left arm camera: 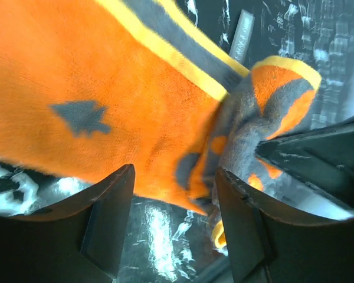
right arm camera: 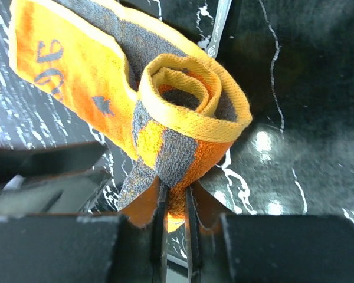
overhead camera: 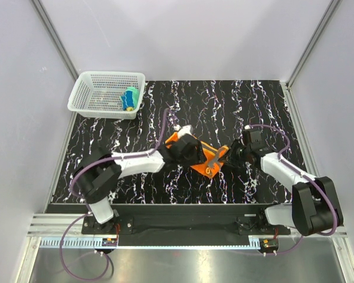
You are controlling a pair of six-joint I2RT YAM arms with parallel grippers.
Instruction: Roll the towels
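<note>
Looks like the right jaws are pinching the coiled end of the fuzzy orange, grey-marked towel (right arm camera: 183, 127) so it can't unroll; the left jaws hang apart over its flat tail.

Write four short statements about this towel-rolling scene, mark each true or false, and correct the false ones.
1. The orange towel lies on the table with one end rolled up. True.
2. The left gripper is clamped shut. False: it stands open over the orange towel.
3. The right gripper pinches the rolled end of the orange towel. True.
4. The basket holds nothing. False: a yellow and blue towel lies in it.
</note>
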